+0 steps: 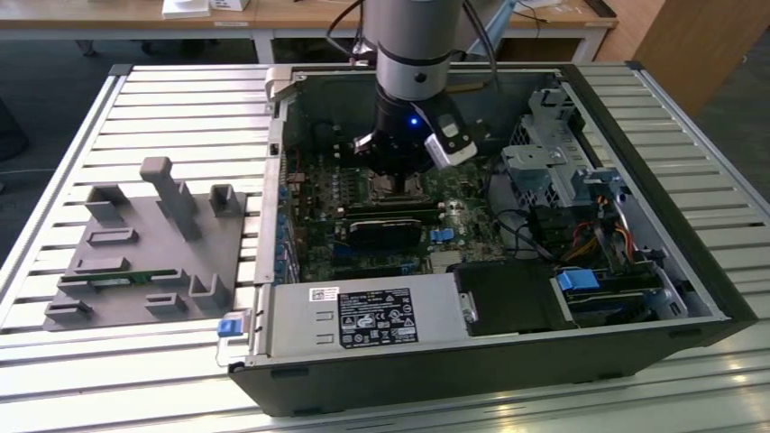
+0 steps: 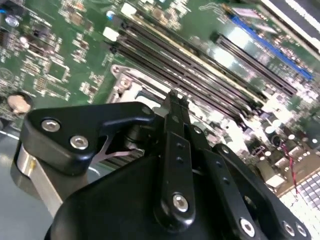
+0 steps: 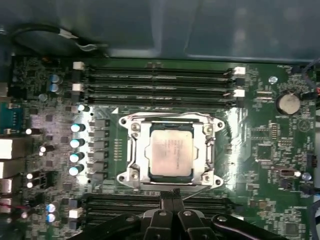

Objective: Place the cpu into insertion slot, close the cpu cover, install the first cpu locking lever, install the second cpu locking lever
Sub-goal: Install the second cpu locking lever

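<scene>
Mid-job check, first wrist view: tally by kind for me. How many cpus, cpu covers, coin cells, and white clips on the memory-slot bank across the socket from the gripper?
cpu: 1
cpu cover: 1
coin cell: 1
white clips on that memory-slot bank: 4
Total: 7

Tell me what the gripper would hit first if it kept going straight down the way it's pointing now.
Probably the edge of the CPU socket. The gripper points down at the motherboard, its tips by the socket frame's rim beside the cpu. Depth is unclear, so it may land on the frame or the memory slots next to it.
</scene>
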